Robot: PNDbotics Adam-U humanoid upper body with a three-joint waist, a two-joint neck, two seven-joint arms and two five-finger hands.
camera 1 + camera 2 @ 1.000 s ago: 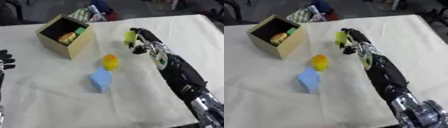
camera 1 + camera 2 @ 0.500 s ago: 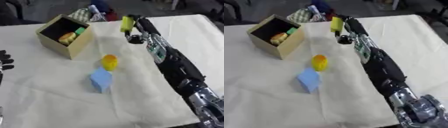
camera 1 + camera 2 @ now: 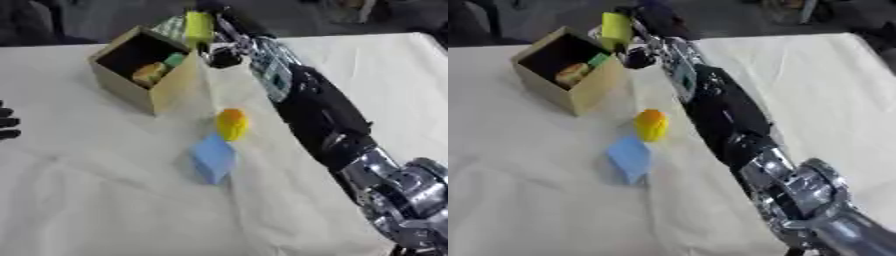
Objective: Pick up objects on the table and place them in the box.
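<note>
our right hand (image 3: 229,37) has its fingers curled round a yellow-green block (image 3: 199,27), and we hold it up in the air just by the right corner of the box (image 3: 171,92), not in it yet. inside the box we can see an orange-yellow thing (image 3: 149,74) and a small green thing (image 3: 175,59), so we think some of the job is done. an orange thing (image 3: 231,123) and a blue block (image 3: 213,158) wait on the white cloth (image 3: 105,190) in front of the box, and our left hand (image 3: 7,121) rests far off to the box's left with its fingers straight.
</note>
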